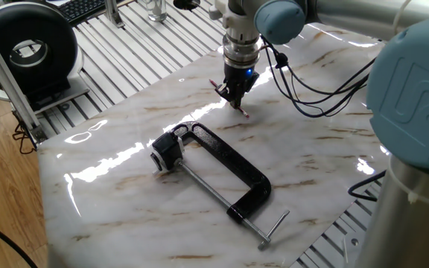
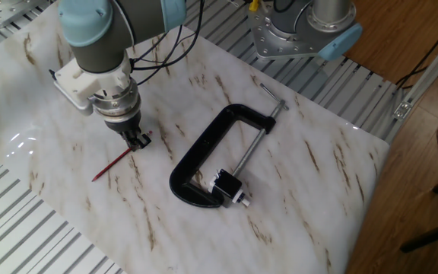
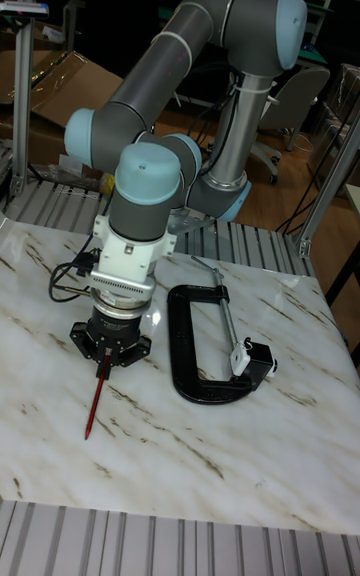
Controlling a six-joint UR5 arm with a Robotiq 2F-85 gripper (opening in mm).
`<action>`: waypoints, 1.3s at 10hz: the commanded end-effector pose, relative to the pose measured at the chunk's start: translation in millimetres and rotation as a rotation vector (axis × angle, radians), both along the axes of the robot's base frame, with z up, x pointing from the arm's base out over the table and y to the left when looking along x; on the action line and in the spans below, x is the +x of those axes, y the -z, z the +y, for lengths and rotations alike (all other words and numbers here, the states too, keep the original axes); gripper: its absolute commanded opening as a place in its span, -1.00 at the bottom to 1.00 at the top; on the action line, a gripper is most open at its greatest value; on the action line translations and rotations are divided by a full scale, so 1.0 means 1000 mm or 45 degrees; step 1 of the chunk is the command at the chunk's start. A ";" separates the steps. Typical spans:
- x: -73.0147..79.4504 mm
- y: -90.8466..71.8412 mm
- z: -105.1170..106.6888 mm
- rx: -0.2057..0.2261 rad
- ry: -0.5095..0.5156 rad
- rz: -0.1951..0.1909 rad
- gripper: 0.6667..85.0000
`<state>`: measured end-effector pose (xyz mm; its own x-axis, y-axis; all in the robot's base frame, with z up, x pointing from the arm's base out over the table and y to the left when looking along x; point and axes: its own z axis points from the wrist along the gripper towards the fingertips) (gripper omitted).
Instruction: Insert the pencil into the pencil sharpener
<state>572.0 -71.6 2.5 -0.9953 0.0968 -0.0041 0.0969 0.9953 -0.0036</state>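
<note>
My gripper [image 2: 138, 141] is shut on the thin red pencil [image 2: 109, 166]. The pencil slants away from the fingers and down toward the marble tabletop [image 2: 295, 183]. In the tall view, the pencil [image 3: 93, 406] hangs below the gripper [image 3: 105, 361]. In the first fixed view, both ends of the pencil [image 1: 243, 112] show, one on each side of the gripper [image 1: 235, 98]. The pencil sharpener [image 2: 226, 186], a small black block with a pale face, sits at the mouth of the clamp, well away from the gripper. The pencil sharpener [image 1: 166, 152] [image 3: 255, 361] shows in all three views.
A large black C-clamp [image 2: 204, 152] with a silver threaded rod [image 2: 253, 141] lies on the marble beside the gripper. Black cables [image 1: 311, 89] trail from the wrist. Slatted metal [image 2: 21, 228] borders the marble slab.
</note>
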 end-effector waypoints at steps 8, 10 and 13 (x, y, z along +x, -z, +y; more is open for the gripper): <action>-0.034 -0.074 0.011 -0.097 -0.868 0.106 -0.99; -0.046 -0.078 0.045 0.032 -1.189 0.104 -0.99; -0.033 -0.079 0.062 -0.016 -1.452 0.031 -0.99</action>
<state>536.1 -31.6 75.0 -0.6642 -0.7451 0.0604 -0.7465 0.6654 -0.0009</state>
